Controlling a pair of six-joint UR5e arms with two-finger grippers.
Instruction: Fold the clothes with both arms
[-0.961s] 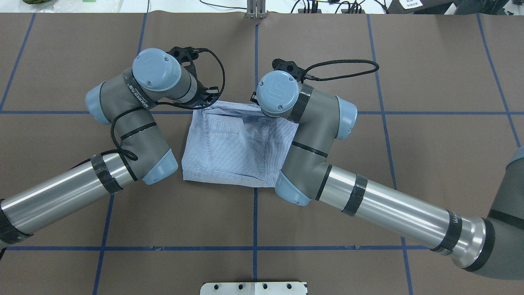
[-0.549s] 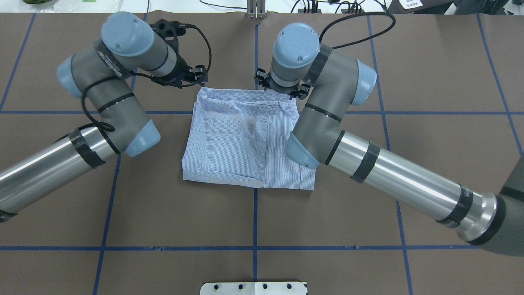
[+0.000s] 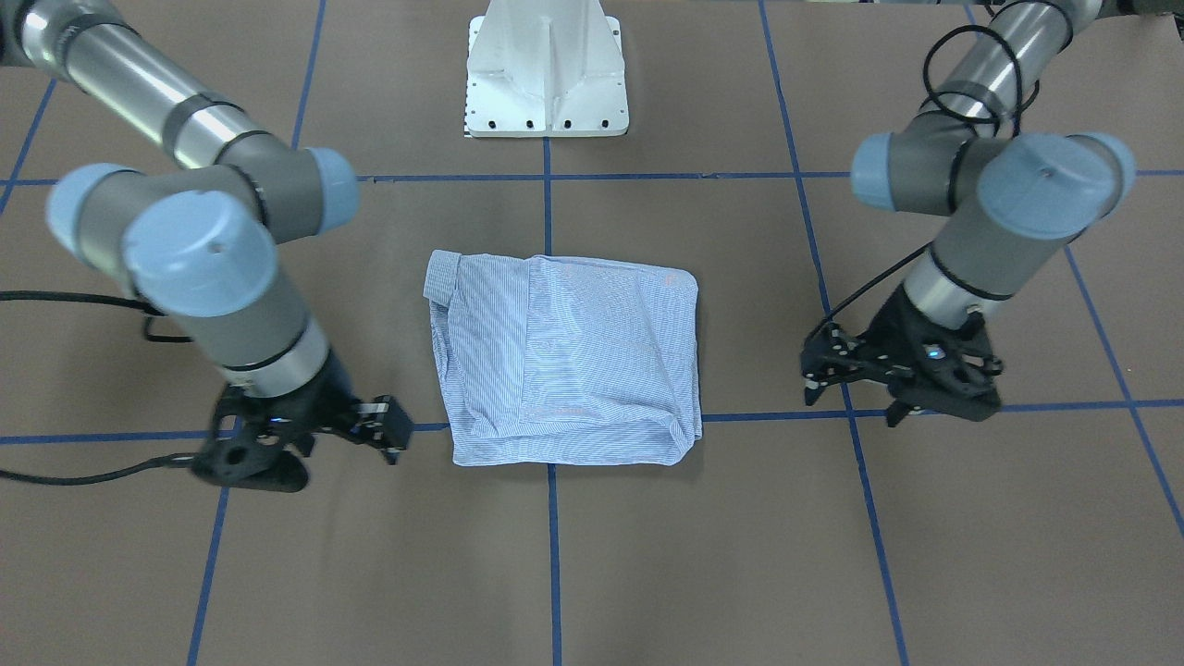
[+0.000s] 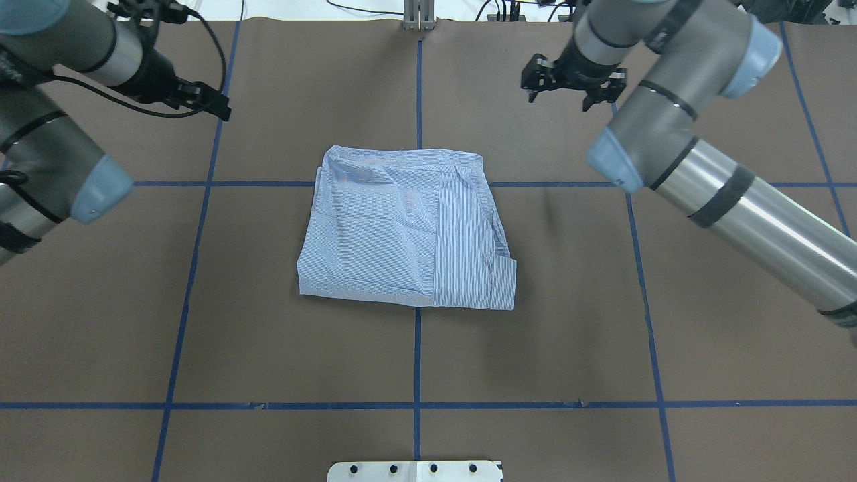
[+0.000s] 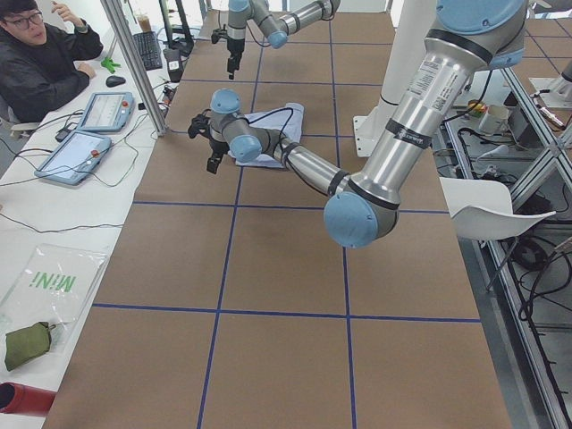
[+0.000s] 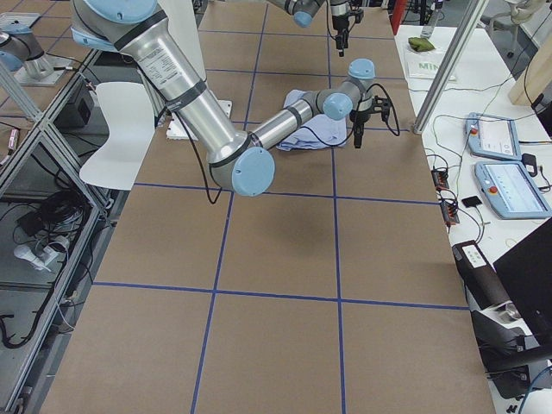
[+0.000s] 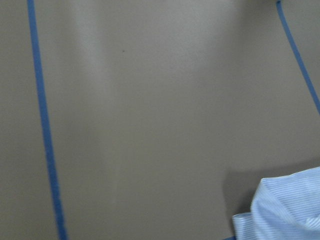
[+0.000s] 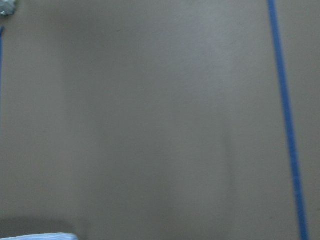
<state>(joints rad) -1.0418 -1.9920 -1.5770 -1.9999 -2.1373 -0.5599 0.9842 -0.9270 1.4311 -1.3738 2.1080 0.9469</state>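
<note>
The blue-and-white striped shirt (image 4: 402,227) lies folded into a rough rectangle at the middle of the table, with a cuff at its near right corner. It also shows in the front view (image 3: 569,370). My left gripper (image 4: 215,106) hovers beyond and to the left of the shirt, open and empty; in the front view (image 3: 851,402) it is on the right. My right gripper (image 4: 561,97) hovers beyond and to the right, open and empty; in the front view (image 3: 393,433) it is on the left. Each wrist view shows bare table and a corner of the shirt (image 7: 285,210) (image 8: 35,236).
Brown paper with blue tape lines (image 4: 418,355) covers the table. The white pedestal base (image 3: 548,69) stands at the robot's side. An operator (image 5: 40,54) sits past the far edge with tablets (image 5: 105,109) and cables.
Both grippers left the shirt's far edge, rose and swung outward, left arm to the left, right arm to the right. The shirt stays folded on the table.
</note>
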